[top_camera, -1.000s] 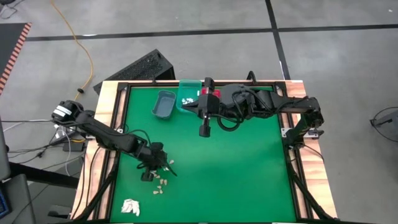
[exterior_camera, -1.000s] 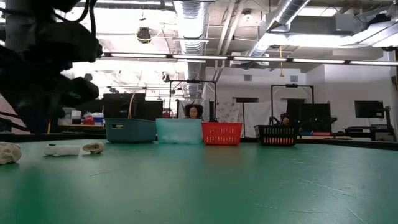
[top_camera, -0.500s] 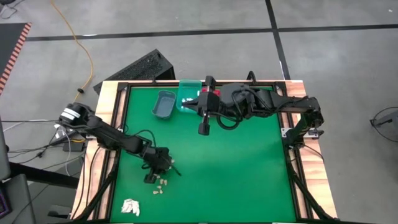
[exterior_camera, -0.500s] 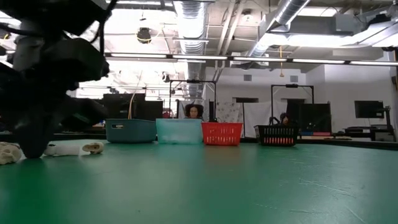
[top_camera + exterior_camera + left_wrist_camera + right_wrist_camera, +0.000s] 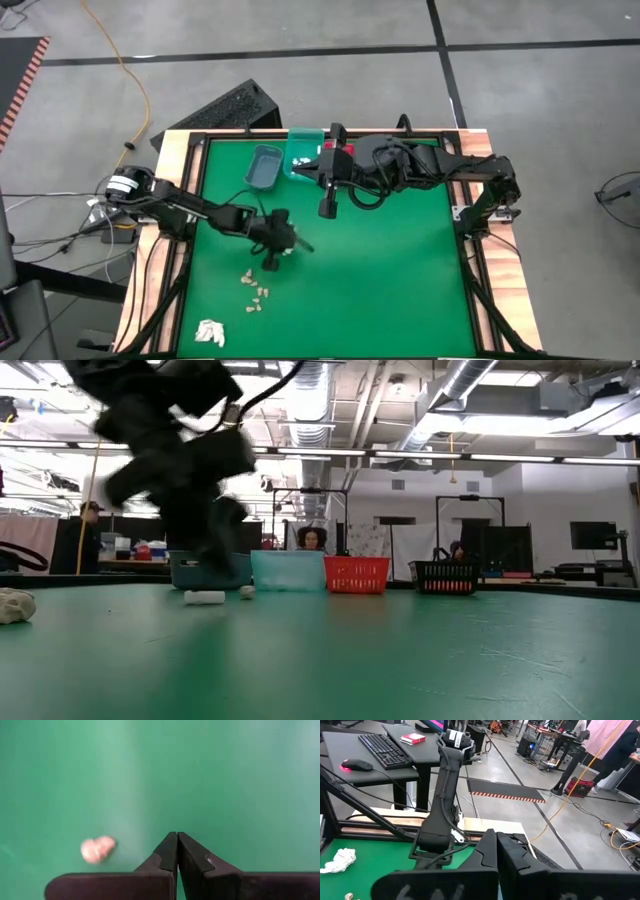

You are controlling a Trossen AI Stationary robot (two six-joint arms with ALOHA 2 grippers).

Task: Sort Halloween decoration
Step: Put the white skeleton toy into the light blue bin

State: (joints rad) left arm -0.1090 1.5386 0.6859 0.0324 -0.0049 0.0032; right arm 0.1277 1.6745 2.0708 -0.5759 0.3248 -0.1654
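Several small tan Halloween decoration pieces point(image 5: 258, 296) lie on the green mat near the table's front left. In the low view a white piece point(image 5: 205, 597) and a tan one point(image 5: 246, 592) rest on the mat. My left gripper point(image 5: 290, 246) is low over the mat, right of and beyond the pile, shut with nothing between its fingers point(image 5: 177, 840). A pale orange piece point(image 5: 96, 849) lies beside it, apart from the fingers. My right gripper point(image 5: 326, 206) is held high near the bins, shut and empty point(image 5: 495, 840).
A grey-blue bin point(image 5: 264, 167), a teal bin point(image 5: 303, 156) and a red bin point(image 5: 357, 575) stand in a row at the far edge, with a black basket point(image 5: 445, 575) beside them. A white papery wad point(image 5: 208, 332) lies at the near left corner.
My left gripper has swung from beside the pile toward the table's right and far edges, keeping low and turning, its fingers still shut. In the low view the white piece and the tan piece now lie farther right than before.
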